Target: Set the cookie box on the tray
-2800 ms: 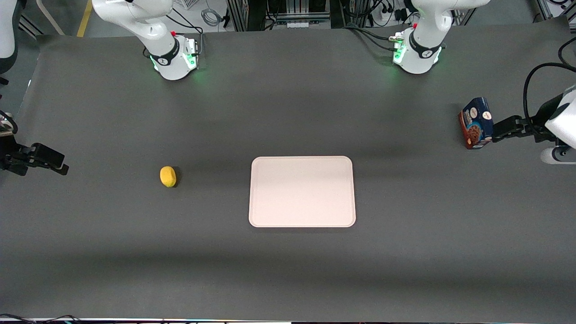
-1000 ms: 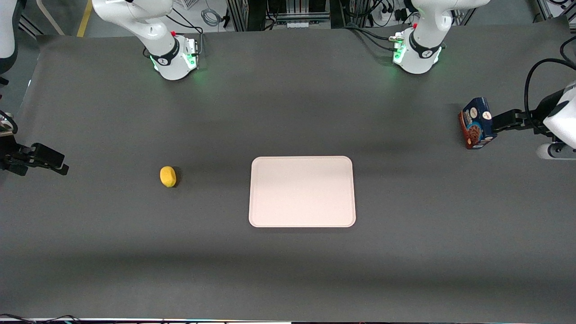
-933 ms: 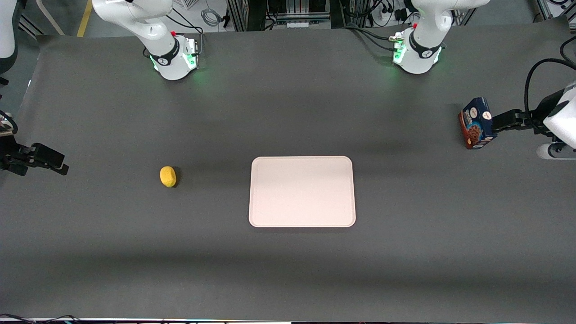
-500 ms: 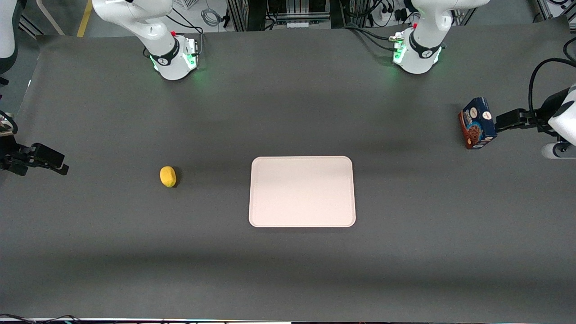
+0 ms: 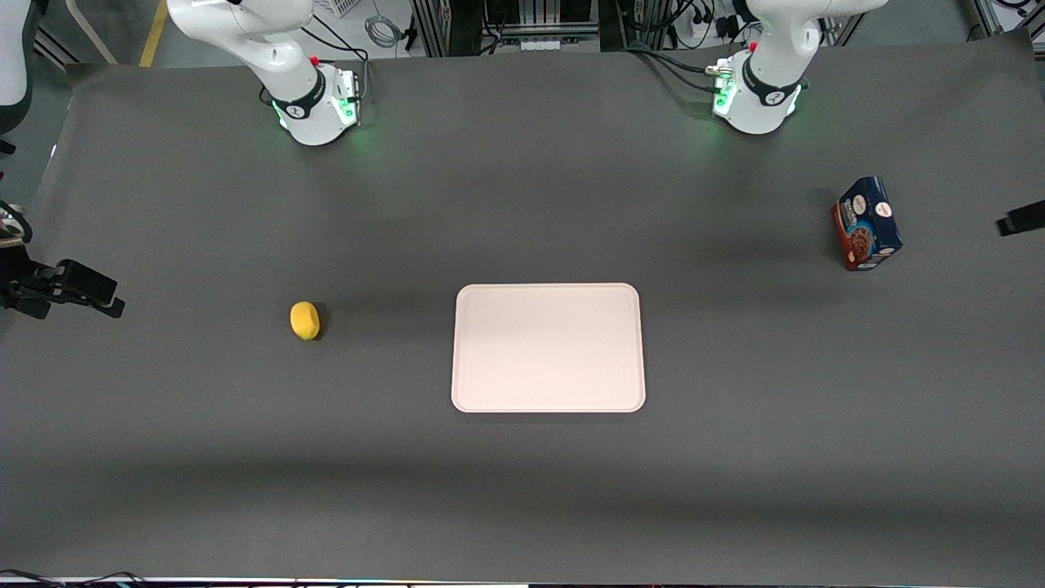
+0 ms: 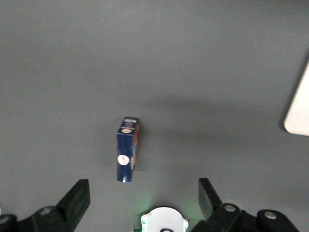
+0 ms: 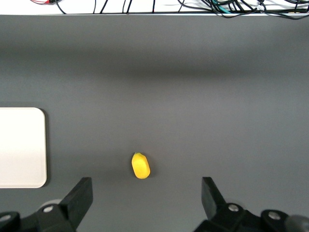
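tray [image 5: 548, 347]: sitting nearest to where I'm watching from, flat on the dark counter [image 5: 522, 482], nothing on it yet.

lemon-ish yellow lump [image 5: 304, 319]: on the counter toward the parked arm's end, about level with the tray. Hasn't budged.

cookie box [image 5: 867, 223]: standing upright on the counter, farther back than the tray and well off toward the working arm's end. Same spot as a few seconds ago, so it was never picked up.

gripper [image 6: 145, 200]: here's the change. Half a second back it was right against the box, now it's pulled away, well apart from it. Jaws wide open, holding nothing.

what that means: looks like an aborted grab, needs a fresh approach.
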